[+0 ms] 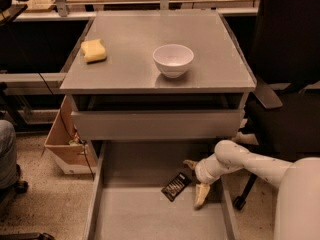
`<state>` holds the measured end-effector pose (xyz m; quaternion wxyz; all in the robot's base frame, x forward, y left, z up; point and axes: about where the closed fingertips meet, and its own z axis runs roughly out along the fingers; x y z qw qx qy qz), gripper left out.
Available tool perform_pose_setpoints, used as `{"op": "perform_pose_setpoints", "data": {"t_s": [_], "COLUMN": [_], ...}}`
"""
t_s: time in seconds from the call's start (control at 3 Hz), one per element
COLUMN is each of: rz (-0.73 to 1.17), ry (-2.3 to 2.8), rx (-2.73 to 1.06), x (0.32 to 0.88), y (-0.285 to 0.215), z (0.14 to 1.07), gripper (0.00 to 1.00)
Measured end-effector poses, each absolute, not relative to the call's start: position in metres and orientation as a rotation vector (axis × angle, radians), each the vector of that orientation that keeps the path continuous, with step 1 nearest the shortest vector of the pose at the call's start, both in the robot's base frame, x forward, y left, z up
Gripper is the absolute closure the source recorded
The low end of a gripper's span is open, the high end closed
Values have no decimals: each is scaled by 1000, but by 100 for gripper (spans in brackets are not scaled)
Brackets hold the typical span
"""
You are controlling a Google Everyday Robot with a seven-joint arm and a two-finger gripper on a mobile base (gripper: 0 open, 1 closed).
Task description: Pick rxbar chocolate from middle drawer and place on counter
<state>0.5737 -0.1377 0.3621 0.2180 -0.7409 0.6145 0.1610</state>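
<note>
Rxbar chocolate [176, 186], a small flat black wrapper with pale lettering, lies diagonally on the floor of the wide grey metal middle drawer [145, 219], just on the drawer-centre side of the white arm's tool [196, 180], whose tan fingers [201, 195] stand spread apart.

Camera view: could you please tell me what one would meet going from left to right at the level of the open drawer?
Cardboard box → rxbar chocolate on the middle drawer floor → the hand, open, just right of the bar → black office chair.
</note>
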Motion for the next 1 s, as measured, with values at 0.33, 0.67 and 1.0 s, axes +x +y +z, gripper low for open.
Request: {"op": "perform_pose_setpoints", "data": {"t_s": [0.33,0.67,1.0], "rz": [493,546,592], "ry": [1753,1845,1940], "rx": [-1997,-1936,-1895], "x": [576,578,580], "y": [-125,-118,-112], "z": [346,336,332], "gripper": [0,0,24]}}
